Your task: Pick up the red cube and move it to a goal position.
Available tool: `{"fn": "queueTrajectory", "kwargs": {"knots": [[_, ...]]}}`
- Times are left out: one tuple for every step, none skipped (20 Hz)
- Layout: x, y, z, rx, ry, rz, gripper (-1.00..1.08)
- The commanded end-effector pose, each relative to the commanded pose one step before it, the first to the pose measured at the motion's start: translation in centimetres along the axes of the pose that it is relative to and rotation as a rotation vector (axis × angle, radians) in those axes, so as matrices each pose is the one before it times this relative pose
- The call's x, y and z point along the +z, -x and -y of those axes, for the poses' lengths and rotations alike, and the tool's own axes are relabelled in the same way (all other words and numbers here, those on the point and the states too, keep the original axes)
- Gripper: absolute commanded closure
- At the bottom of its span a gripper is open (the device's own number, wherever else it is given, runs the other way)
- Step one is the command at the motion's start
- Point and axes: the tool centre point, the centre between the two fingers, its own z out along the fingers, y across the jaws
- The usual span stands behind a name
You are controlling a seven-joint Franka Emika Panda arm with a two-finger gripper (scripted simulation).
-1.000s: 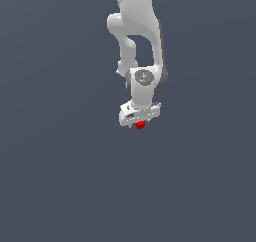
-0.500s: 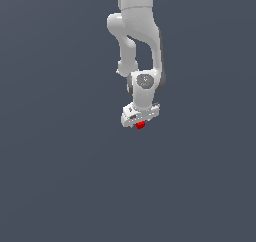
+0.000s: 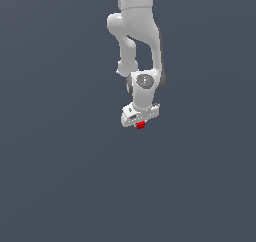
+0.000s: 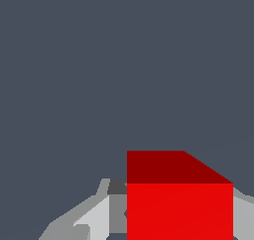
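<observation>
My pincer (image 3: pixel 140 120), near the exterior frame's centre, is clamped on the red cube (image 3: pixel 141 125), which peeks out beneath it. No goal marker shows. I judge the carry goes best with steady squeeze, slow travel and no wrist twisting.

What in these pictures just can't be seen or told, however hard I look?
- Small bright red cube: in the exterior view only a sliver shows under the white robot gripper; in the wrist view the picture's edge cuts it off.
- The gripper's fingers: mostly hidden by the cube and the wrist view's edge.
- The goal position: no marker shows in either view.
- The white arm's base: cut off by the exterior view's top edge.
</observation>
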Motion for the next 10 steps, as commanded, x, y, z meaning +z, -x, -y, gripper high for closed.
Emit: {"fn": "queueTrajectory", "kwargs": {"knots": [[0.013,-0.01,0.005,-0.00023,0.00002,-0.00012,1.08],[-0.016,0.009,0.002,0.0,0.0,0.0,1.08],[-0.015,-0.016,-0.018,0.0,0.0,0.0,1.08],[-0.046,-0.047,-0.054,0.0,0.0,0.0,1.08],[-0.076,-0.079,-0.089,0.0,0.0,0.0,1.08],[-0.107,-0.111,-0.125,0.0,0.0,0.0,1.08],[-0.138,-0.143,-0.161,0.0,0.0,0.0,1.08],[-0.168,-0.175,-0.196,0.0,0.0,0.0,1.08],[-0.199,-0.207,-0.232,0.0,0.0,0.0,1.08],[-0.228,-0.238,-0.267,0.0,0.0,0.0,1.08]]}}
